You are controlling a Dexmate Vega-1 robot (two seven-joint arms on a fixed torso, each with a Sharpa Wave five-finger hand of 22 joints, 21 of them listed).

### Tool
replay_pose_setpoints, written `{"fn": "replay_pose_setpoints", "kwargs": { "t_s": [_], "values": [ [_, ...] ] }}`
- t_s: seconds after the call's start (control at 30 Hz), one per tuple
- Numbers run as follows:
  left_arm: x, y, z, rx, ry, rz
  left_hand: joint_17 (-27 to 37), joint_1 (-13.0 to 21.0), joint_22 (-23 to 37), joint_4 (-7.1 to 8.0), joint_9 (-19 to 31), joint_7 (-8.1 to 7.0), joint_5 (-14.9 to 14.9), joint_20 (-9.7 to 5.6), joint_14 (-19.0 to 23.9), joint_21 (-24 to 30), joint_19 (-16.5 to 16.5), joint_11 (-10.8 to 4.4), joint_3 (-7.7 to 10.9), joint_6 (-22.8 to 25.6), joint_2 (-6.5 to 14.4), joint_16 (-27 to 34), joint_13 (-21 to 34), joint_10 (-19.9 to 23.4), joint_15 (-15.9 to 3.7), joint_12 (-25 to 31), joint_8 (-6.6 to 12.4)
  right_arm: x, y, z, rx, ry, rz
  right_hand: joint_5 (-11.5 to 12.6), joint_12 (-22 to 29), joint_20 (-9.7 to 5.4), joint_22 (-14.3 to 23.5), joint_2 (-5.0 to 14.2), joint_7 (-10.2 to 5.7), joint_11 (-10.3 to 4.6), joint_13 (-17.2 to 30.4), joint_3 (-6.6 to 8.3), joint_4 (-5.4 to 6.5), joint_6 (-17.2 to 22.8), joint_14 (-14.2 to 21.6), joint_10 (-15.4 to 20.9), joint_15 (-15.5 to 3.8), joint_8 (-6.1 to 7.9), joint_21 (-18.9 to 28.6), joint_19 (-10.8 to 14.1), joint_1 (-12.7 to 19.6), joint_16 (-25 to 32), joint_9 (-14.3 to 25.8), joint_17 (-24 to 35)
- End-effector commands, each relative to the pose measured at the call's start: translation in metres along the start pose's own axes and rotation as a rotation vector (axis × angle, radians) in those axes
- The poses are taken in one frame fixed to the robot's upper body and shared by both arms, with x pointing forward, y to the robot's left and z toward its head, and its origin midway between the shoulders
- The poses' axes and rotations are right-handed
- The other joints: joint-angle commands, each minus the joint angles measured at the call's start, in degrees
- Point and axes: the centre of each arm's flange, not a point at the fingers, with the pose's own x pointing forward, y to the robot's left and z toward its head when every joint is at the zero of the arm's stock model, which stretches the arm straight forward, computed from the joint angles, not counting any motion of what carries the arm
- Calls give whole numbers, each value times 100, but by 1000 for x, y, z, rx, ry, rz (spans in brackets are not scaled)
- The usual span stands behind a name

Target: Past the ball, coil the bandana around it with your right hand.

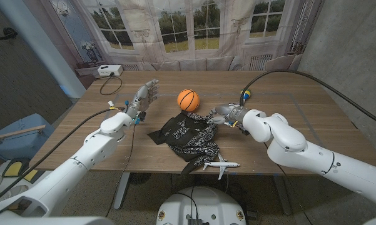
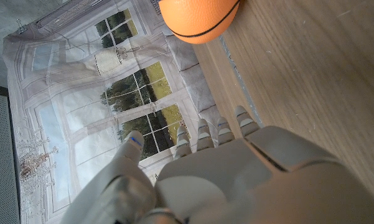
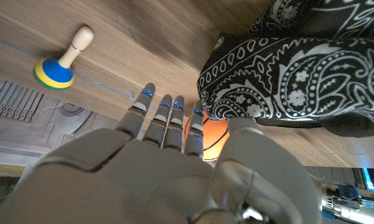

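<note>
From the head view, the orange ball sits on the wooden desk with the black paisley bandana spread just in front of it, toward the robot. The right robot hand is at the cloth's right edge. Its wrist view shows the thumb pressed under a bandana fold, fingers outstretched; a firm grip cannot be told. That view also shows a small blue-and-yellow peg toy. The left robot hand stands apart from the ball, fingers spread, holding nothing. A white toy airplane lies near the desk's front edge.
</note>
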Motion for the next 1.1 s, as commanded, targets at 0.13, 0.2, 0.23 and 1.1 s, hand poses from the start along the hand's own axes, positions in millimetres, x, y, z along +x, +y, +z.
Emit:
{"fn": "replay_pose_setpoints", "kwargs": {
  "t_s": [0.13, 0.2, 0.23, 1.1],
  "values": [
    [4, 7, -2, -2, -4, -16, 26, 2, 32, 11, 28, -49, -11, 14, -10, 1, 25, 23, 25, 16, -14, -25, 34, -20, 39, -2, -18, 16, 3, -2, -171, 205, -103, -34, 220, -284, 15, 207, -145, -188, 61, 241, -1, 1221, 717, 924, -417, 339, 90, 398, 1215, 298, 44, 129],
    [5, 9, -2, -2, -5, -15, 27, -3, 32, 13, 28, -54, -11, 14, -10, -1, 23, 12, 21, 14, -20, -26, 35, -28, 41, -8, -21, 18, 3, -2, -173, 211, -100, -60, 430, -332, 16, 195, -138, -217, 126, 209, 32, 1824, 1126, 1512, -582, 527, 88, 491, 1650, 533, 65, 244],
    [5, 10, -2, -2, -6, -14, 27, -5, 32, 13, 28, -58, -11, 14, -12, -1, 23, 20, 20, 17, -21, -27, 35, -29, 39, -9, -21, 18, 4, -2, -174, 209, -105, -66, 480, -343, 18, 199, -133, -233, 156, 188, 42, 1984, 1230, 1629, -665, 581, 101, 549, 1753, 606, 72, 291],
    [24, 22, -6, 38, 23, -35, 25, 26, 31, -28, 30, -114, -11, 11, -41, -20, 7, -31, 26, -29, -64, -50, 37, -77, 9, -53, -43, -8, 10, -21, 94, 256, -1012, 162, 1287, -804, 73, 434, -368, -865, 895, -57, 712, 2396, 2087, 2614, -1095, 1587, 62, 473, 2042, 1049, 880, 1001]
  ]
}}
